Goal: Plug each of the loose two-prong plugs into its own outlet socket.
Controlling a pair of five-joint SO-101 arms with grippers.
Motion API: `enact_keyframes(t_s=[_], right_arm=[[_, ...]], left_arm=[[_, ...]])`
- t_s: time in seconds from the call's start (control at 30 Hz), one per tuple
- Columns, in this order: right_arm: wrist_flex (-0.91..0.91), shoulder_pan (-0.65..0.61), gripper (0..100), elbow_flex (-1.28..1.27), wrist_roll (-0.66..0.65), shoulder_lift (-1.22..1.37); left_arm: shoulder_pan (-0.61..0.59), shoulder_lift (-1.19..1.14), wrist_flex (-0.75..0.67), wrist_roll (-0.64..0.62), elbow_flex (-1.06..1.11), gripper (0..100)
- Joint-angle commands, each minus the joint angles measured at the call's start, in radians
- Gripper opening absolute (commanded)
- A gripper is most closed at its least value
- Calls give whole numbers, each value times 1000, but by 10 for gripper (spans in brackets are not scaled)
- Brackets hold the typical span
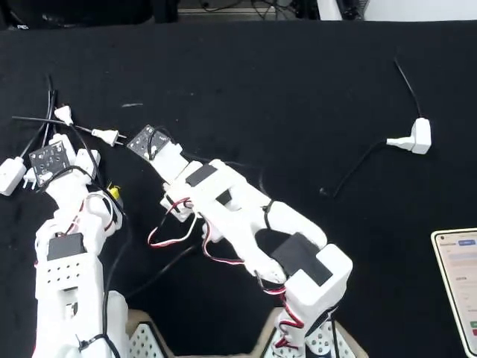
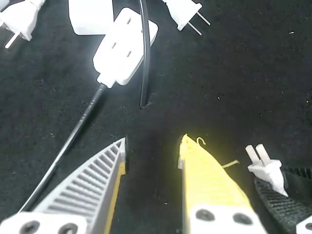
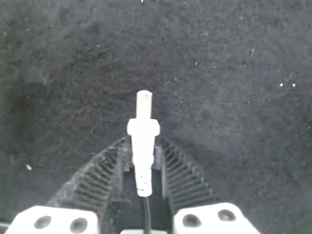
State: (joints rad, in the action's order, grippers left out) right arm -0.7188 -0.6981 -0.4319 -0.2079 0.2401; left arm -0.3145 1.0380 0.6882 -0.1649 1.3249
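- Left tool (image 2: 152, 141): released, empty, just short of the socket (image 2: 124, 46).
- Right tool (image 3: 142, 146): grasping a plug (image 3: 143, 129), prongs forward, near the socket.
- Loose plug (image 2: 186, 10) beside the socket, slots vacant; apparently no insertion yet made.
- Corded block (image 1: 419, 136), well apart from the socket: state unclear.

From above, the left arm's camera board (image 1: 51, 160) lies beyond its fingers, and the right arm's camera board (image 1: 149, 142) does the same. A phone (image 1: 456, 287) is cut by the right border. In the left wrist view, a white block (image 2: 90, 17), a loose plug (image 2: 22, 17) and a second plug (image 2: 185, 12) are cut by the border. A black cable (image 2: 145, 48) crosses the outlet socket (image 2: 117, 53) and hides a strip of it. In the right wrist view, the held plug (image 3: 142, 141) is seen edge-on, so one prong covers the other.
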Motion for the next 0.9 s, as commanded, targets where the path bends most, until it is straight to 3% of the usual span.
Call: enact_keyframes(t_s=[0.0, 0.2, 0.5, 0.7, 0.87], right_arm=[[-46, -9, 11, 31, 0, -31], [18, -14, 10, -101, 0, -211], [574, -38, 10, -527, 2, -475], [617, -117, 10, -556, 0, -484], [617, -117, 10, -559, 0, -492]], left_arm=[[-8, 17, -8, -6, -70, 184], [-10, 17, -6, -11, -74, 184], [12, 18, 161, -89, -222, 184], [134, 54, 212, -80, -245, 184], [199, 258, 250, -11, -186, 184]])
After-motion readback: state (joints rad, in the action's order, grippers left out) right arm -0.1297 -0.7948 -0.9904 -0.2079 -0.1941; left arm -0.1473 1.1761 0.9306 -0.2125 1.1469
